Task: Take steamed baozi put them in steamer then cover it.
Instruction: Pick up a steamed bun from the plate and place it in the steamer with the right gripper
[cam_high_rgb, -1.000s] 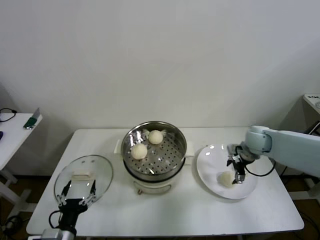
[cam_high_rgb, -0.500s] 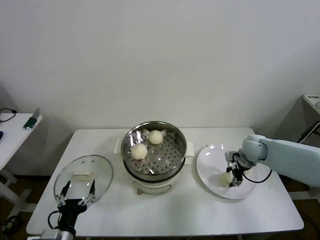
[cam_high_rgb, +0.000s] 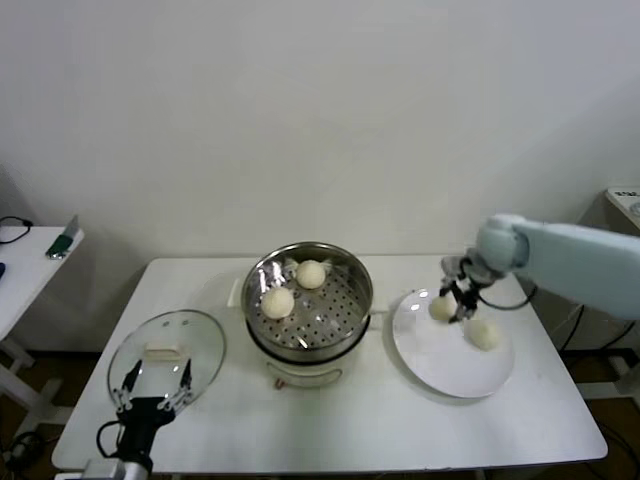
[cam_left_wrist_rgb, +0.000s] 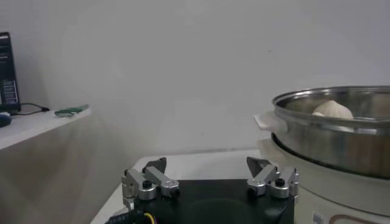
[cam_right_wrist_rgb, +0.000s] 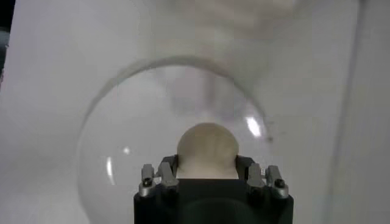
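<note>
Glass comes first as you scan from the near edge: the round glass lid (cam_high_rgb: 167, 352) lies flat on the white table (cam_high_rgb: 340, 425) at near left, and your left gripper (cam_high_rgb: 151, 386) hovers just over its near rim with fingers spread wide, holding nothing and parked. Move your eye a little farther and to the right and you meet the white plate (cam_high_rgb: 452, 365), where one steamed baozi (cam_high_rgb: 484, 334) sits on its right half, not yet picked. Just beyond it, over the plate's far left rim, your right gripper (cam_high_rgb: 449, 306) has its fingers closed on a second bun (cam_high_rgb: 441, 308), lifted clear of the plate; the right wrist view confirms the bun (cam_right_wrist_rgb: 206, 149) is pinched between the fingers (cam_right_wrist_rgb: 156, 175) with the plate below. At centre sits the steamer (cam_high_rgb: 309, 300), its steel basket open, and two buns rest on the perforated floor toward its far left side, one nearer (cam_high_rgb: 278, 302) and one farther (cam_high_rgb: 312, 274), close together but apart. By my reckoning you are about halfway: two buns are in, one is in hand and needs carrying left to the basket, one waits on the plate, and the lid is not yet on the steamer.
</note>
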